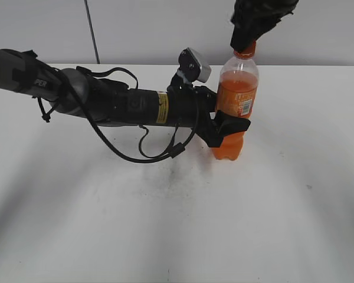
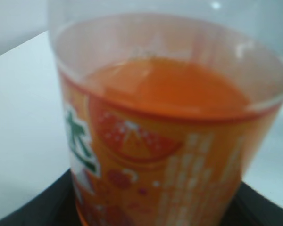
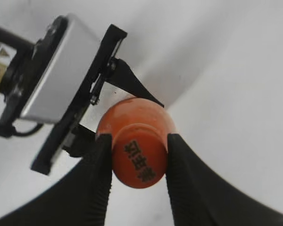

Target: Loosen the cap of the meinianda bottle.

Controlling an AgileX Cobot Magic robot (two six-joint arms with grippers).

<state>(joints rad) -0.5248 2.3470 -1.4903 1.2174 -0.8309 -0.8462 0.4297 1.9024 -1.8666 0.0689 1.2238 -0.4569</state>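
Note:
The meinianda bottle (image 1: 236, 100) stands upright on the white table, clear plastic with orange drink and an orange label. My left gripper (image 1: 229, 131) is shut on its body at label height, reaching in from the left; the label fills the left wrist view (image 2: 165, 155). My right gripper (image 1: 245, 46) comes down from above and is shut on the orange cap (image 3: 139, 160), one black finger on each side. The cap top shows dark printed characters. In the exterior view the cap (image 1: 248, 52) is mostly hidden by the fingers.
The white table (image 1: 165, 224) stretches around the bottle. The left arm and its cables (image 1: 124, 106) lie low across the left half. A grey wall stands behind the table.

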